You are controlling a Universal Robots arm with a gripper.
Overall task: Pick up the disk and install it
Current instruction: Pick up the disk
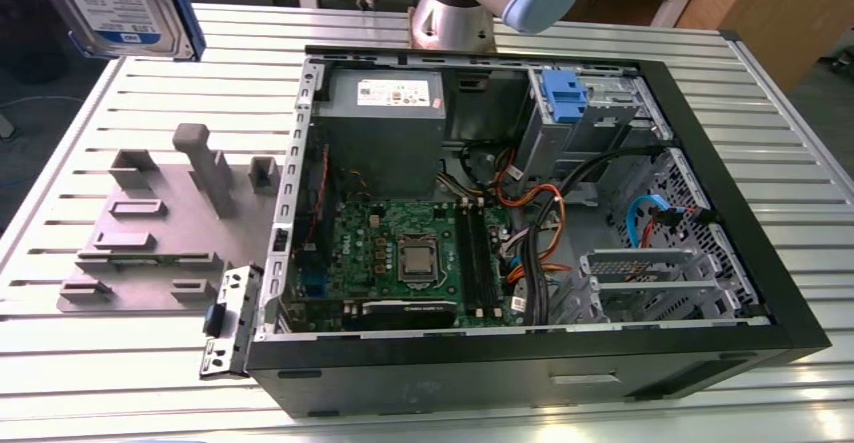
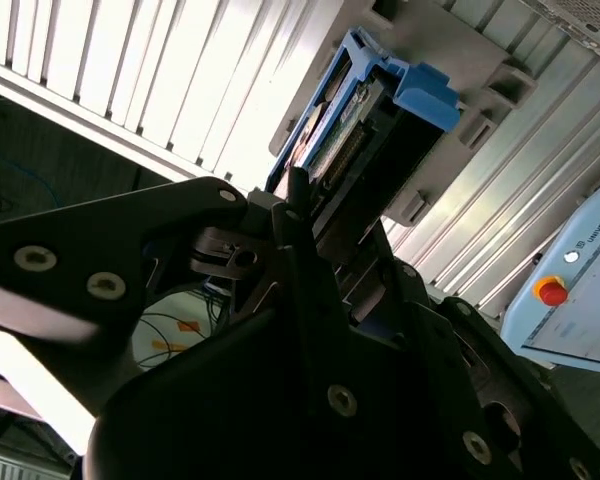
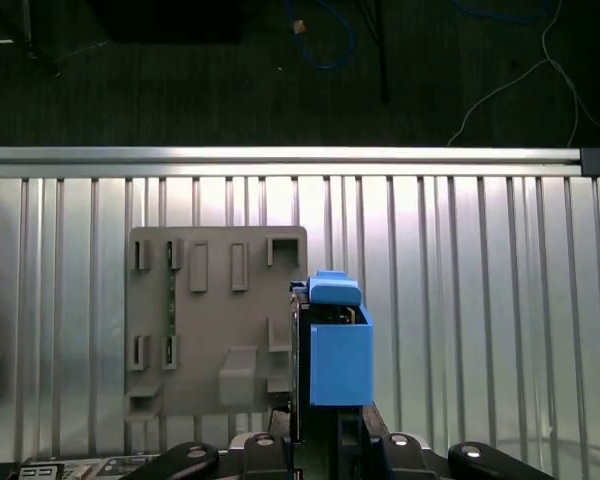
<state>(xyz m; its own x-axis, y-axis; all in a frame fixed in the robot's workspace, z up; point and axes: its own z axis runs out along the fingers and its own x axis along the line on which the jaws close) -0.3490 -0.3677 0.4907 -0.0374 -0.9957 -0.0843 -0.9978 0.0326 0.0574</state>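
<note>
Exterior view: the disk (image 1: 114, 5) is at the picture's upper left corner, label side to the camera, high above the slatted metal table (image 1: 147, 363) and touching nothing on it. Its blue carrier (image 1: 187, 13) runs down the edge nearer the exterior view's right. A grey fixture plate (image 1: 154, 228) with upright pegs lies on the table below the disk. Just beside the plate, toward the exterior view's right, is an open computer case (image 1: 747, 213) lying on its side. Inside the case are a grey power supply (image 1: 380, 113), a green circuit board (image 1: 400, 253) and a blue bracket (image 1: 561, 93) in the drive cage at the far corner. The base of the arm (image 1: 461, 13) stands on the table behind the case. Second wrist view: the gripper (image 2: 330, 225) is closed on the disk (image 2: 352, 130), with one black finger (image 2: 296, 205) pressed against each broad face. The carrier handle (image 2: 420, 90) projects from the end of the disk away from the gripper. The fixture plate (image 2: 460, 40) and the table slats (image 2: 180, 90) lie beyond it. A light panel with a red button (image 2: 552, 291) is at the picture's edge. First wrist view: the disk (image 3: 335, 350) is seen edge-on, with its near end clamped in the gripper (image 3: 325, 440). The fixture plate (image 3: 200, 330) lies on the table (image 3: 460, 300) below it. The dark floor with loose cables (image 3: 500, 90) lies past the table edge.
</note>
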